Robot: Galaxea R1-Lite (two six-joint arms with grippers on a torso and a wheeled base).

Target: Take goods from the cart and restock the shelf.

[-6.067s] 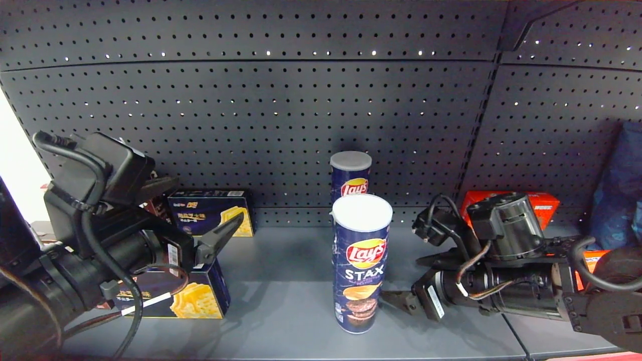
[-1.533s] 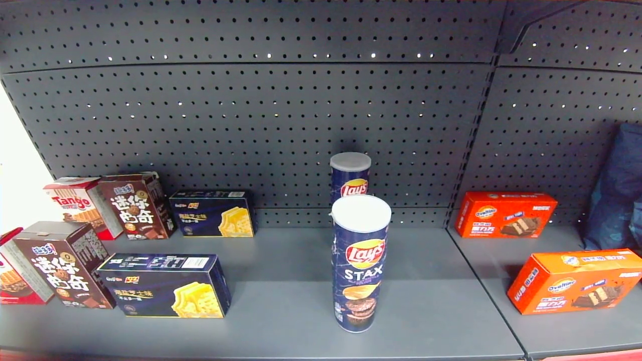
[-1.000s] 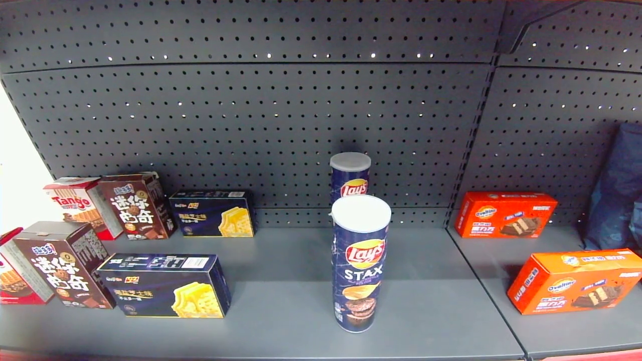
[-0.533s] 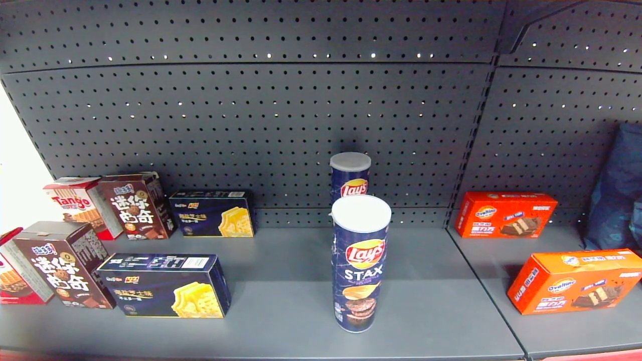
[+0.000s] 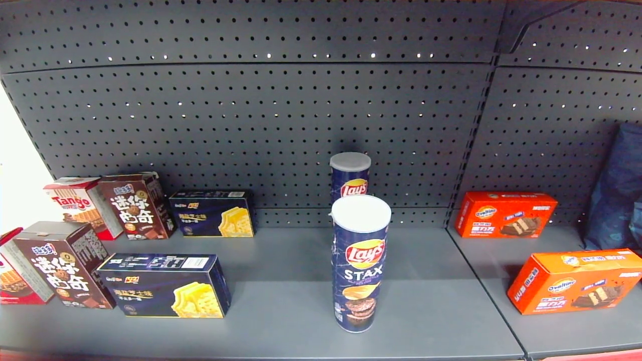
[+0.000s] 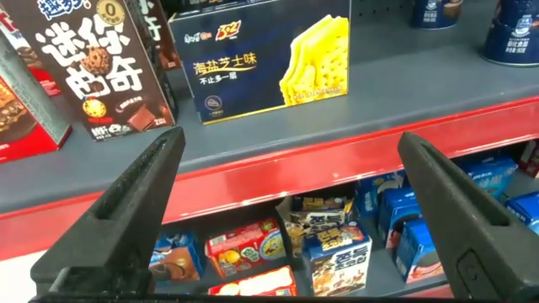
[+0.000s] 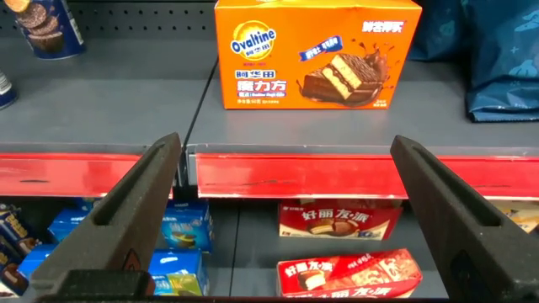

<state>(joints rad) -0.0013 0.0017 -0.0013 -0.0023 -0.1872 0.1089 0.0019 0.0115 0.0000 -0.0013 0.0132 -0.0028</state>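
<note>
- I judge we're between items: near chip can [image 5: 360,260] stands upright mid-way along the shelf [image 5: 286,301], far chip can [image 5: 350,175] right behind it.
- Next: I fetch more goods from the cart.
- Both spread wide and empty: left gripper [image 6: 290,139], right gripper [image 7: 286,141], just off the shelf's front edge.

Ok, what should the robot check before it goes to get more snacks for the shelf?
1. Left gripper fingers apart, nothing held: ok.
2. Right gripper fingers apart, nothing held: ok.
3. Front chip can standing upright: ok.
4. Bare room on the shelf between that can and the front blue cracker box: ok.
5. Cart within reach: cannot tell.
</note>
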